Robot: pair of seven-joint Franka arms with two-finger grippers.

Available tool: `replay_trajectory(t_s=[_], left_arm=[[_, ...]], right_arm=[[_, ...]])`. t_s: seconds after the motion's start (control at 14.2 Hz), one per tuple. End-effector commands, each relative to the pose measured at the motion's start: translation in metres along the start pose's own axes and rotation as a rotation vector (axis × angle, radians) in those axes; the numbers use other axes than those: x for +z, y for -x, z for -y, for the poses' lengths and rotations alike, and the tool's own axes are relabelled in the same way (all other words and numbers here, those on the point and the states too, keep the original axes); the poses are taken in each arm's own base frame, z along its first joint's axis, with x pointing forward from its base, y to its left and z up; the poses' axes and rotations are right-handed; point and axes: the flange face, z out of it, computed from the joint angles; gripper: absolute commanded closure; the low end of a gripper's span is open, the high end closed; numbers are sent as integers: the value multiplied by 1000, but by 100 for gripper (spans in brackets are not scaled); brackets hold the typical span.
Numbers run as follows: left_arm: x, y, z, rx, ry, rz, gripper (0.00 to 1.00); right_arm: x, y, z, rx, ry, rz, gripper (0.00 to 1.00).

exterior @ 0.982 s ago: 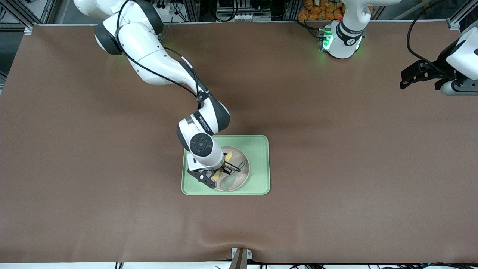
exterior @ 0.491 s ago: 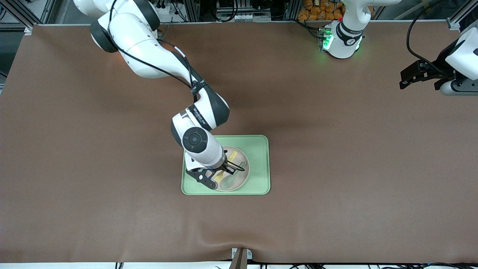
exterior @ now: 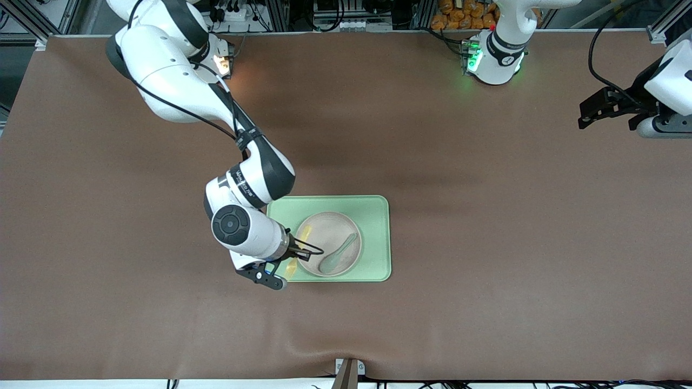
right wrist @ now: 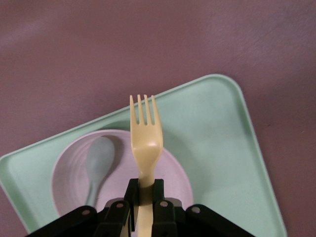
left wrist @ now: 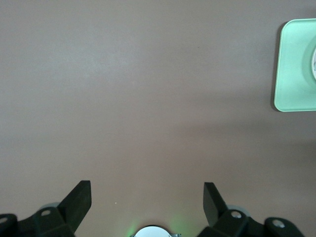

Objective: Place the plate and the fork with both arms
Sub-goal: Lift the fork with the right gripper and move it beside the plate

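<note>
- Front view: the right gripper [exterior: 286, 258] hangs over the pale green rectangular tray's [exterior: 376, 237] edge at the right arm's end, clamping the small pale yellow plastic fork [exterior: 300, 243]. The round beige matte plate [exterior: 330, 232] sits on the tray, holding a pale green spoon [exterior: 337, 254].
- Left wrist view: the left gripper [left wrist: 147, 205] waits wide apart, empty, above brown table [left wrist: 148, 98].
- Right wrist view: fingers [right wrist: 131, 195] pinch the fork's handle, tines jutting over plate and tray.

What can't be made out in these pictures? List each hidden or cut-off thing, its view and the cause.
- Small pale yellow plastic fork: its handle end is cut off by the right wrist view's bottom edge.
- Round off-white plate: the left wrist view's edge cuts it off.
- Rectangular pale green tray: the right arm covers one corner in the front view.
- Left gripper, waiting open: its wrist is cut off by the front view's edge.
</note>
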Motion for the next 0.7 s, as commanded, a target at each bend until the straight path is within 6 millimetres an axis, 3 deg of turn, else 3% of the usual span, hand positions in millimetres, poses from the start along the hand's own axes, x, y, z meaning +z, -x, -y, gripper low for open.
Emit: replay_trajectory(t_s=[0.0, 0.49, 0.63], left_arm=[[-4, 0, 0, 10, 3, -3, 0], [-3, -1, -1, 11, 3, -5, 0], [-3, -1, -1, 11, 3, -5, 0]], right_arm=[[9, 0, -20, -94, 63, 49, 100], [42, -1, -56, -177, 157, 48, 100], [50, 7, -50, -195, 114, 29, 100]])
